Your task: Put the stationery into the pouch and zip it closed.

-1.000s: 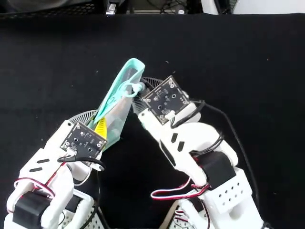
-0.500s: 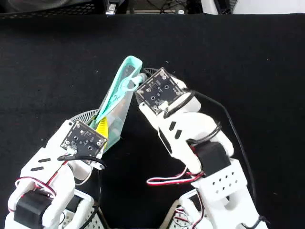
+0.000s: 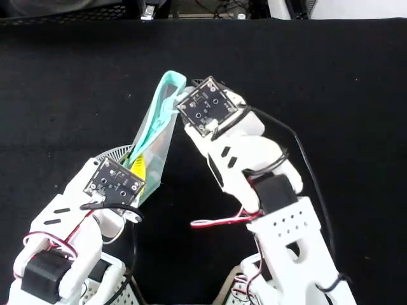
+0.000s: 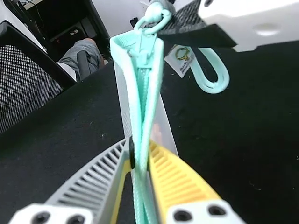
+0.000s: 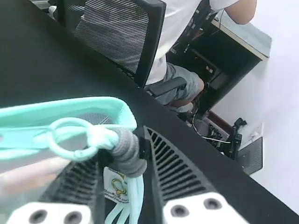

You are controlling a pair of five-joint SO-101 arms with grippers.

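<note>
A teal-edged translucent pouch (image 3: 156, 130) hangs slanted above the black table, stretched between both grippers. My left gripper (image 3: 135, 170) is shut on the pouch's near end. Its grey and yellow fingers pinch the zipper seam (image 4: 140, 140). My right gripper (image 3: 182, 109) is at the far end of the pouch, shut on the grey zipper pull (image 5: 125, 148), which is tied to a teal ring (image 5: 70, 135). A teal loop strap (image 4: 212, 74) and a small tag (image 4: 180, 56) dangle by the pull. A pale shape (image 4: 156, 133) shows through the pouch wall.
Black cloth covers the table (image 3: 331, 95), with open room to the right and at the far left. A mesh office chair (image 5: 112, 28) stands beyond the table's far edge. Both arm bases crowd the near edge.
My right gripper has moved along the pouch toward its far end with the zipper pull. The pouch's far end has swung slightly left. The left arm has stayed nearly still.
</note>
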